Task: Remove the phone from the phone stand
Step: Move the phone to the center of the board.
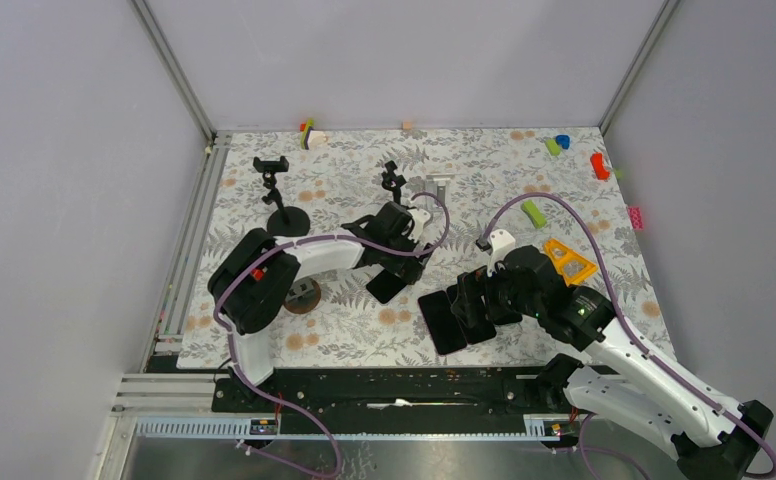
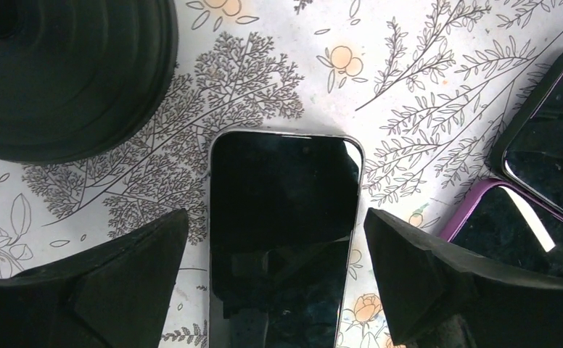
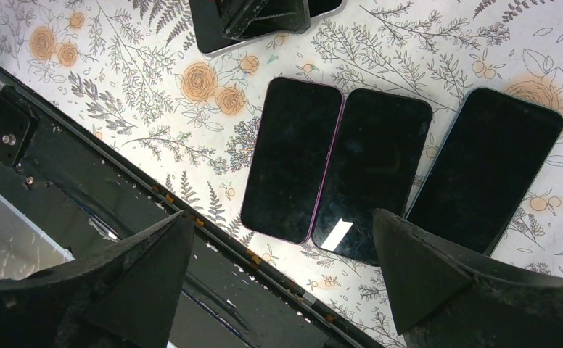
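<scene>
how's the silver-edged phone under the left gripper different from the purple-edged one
The silver-edged phone has a silver rim; the purple-edged phone has a purple one. The silver-edged phone lies alone between the fingers of the open left gripper; the purple-edged phone lies close beside another dark phone. Both lie flat, screens up and dark.

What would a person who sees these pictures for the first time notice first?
Three dark phones lie flat side by side near the front edge of the table, below the open right tool. A fourth phone lies flat under the open left tool. At the far left, a black stand holds nothing.
</scene>
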You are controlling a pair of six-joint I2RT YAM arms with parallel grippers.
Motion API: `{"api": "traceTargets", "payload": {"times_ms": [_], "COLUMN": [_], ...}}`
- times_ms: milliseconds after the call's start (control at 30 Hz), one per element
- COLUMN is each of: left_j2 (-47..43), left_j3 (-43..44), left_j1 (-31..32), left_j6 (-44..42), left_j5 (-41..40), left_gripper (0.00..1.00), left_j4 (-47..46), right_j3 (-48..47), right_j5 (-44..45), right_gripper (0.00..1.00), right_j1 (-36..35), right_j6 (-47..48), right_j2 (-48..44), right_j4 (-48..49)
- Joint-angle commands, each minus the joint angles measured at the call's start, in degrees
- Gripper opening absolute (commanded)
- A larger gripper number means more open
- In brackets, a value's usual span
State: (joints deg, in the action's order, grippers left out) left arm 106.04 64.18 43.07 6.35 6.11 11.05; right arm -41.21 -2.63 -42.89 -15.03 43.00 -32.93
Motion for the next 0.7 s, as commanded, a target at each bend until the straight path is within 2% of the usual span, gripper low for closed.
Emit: {"api": "traceTargets", "payload": {"times_ms": [0,100,267,633,667], "left_j2": [2.25,2.73,3.33,3.36,3.06], "left_j3": [2.14,1.97,0.43,-1.74,-2.45], "left_j1": [2.61,4.08,4.14,4.13,4.08], "left_j6": [-1.26,-1.16,0.54,5.49,5.89], "left_j5": [-3.93,-7.58,-8.13,-6.39,-5.00], "left_gripper": [0.97,0.97,0.91,0.47,0.46], "left_j4": [4.27,5.15,5.13,6.42,6.44], "right_j3": [0.32,0.34,0.42,1.06,1.24], "right_j5": [-0.10,0.04,0.00,0.07,0.20], "right_gripper": [0.98,0.98,0.98,0.98,0.98], "right_j1": [0.38,0.39,0.37,0.39,0.38], "right_j6": [0.37,0.44,0.58,0.79,0.81], "right_j2": [-0.46,-0.51,-0.47,-1.13,-1.24], "right_j4": [0.52,0.53,0.50,0.52,0.58]}}
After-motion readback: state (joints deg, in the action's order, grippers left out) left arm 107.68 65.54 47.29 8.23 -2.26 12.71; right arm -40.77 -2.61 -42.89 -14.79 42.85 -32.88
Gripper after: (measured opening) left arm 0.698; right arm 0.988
